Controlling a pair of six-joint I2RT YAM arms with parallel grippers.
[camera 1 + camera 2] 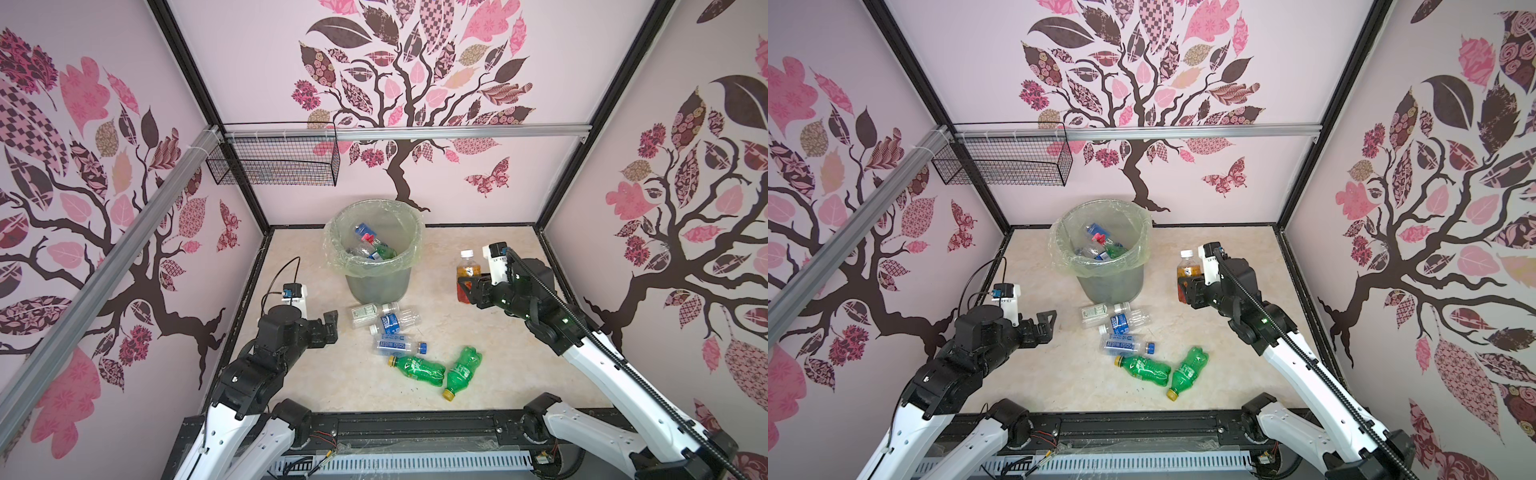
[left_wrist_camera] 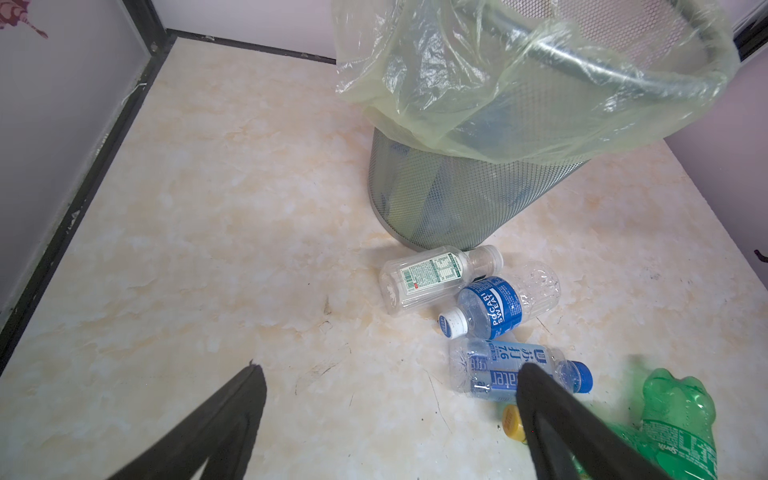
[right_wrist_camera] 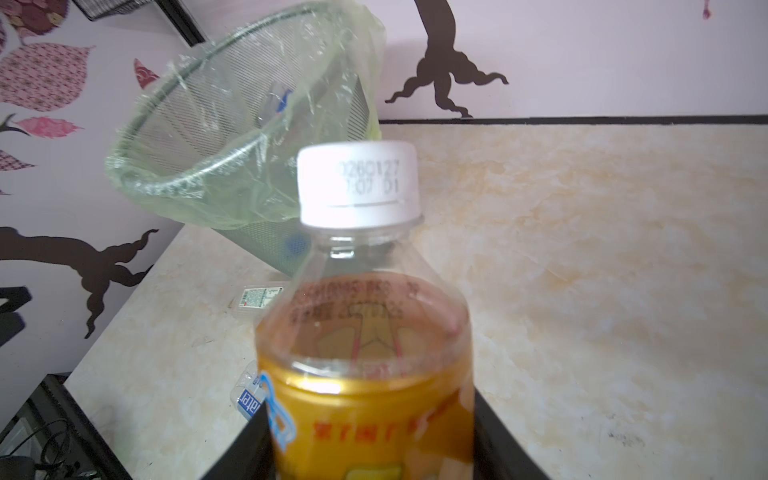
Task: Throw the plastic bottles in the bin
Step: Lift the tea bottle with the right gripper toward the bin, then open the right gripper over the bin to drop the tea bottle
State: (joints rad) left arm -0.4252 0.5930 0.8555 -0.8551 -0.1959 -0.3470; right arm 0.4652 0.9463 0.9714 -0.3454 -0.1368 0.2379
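Observation:
The bin (image 1: pixel 376 286) (image 1: pixel 1111 286), with its bag liner over the rim, stands at the back middle with several plastic bottles (image 1: pixel 370 245) inside. To its right an amber bottle (image 1: pixel 466 269) (image 1: pixel 1185 270) (image 3: pixel 365 332) with a white cap stands upright. My right gripper (image 1: pixel 469 287) (image 3: pixel 368 449) is shut on its labelled body, a finger pressed to each side. In front of the bin lie a white-labelled bottle (image 1: pixel 365 311) (image 2: pixel 432 278), two blue-labelled ones (image 1: pixel 392 323) (image 1: pixel 397 345) and two green ones (image 1: pixel 415 369) (image 1: pixel 461 372). My left gripper (image 1: pixel 332 328) (image 2: pixel 390 370) hangs open and empty to their left.
A black wire-mesh basket (image 1: pixel 274 162) hangs from the aluminium rail at the back left. Patterned walls close in the table on three sides, and a black frame bar (image 1: pixel 415 424) runs along the front edge between the arm bases.

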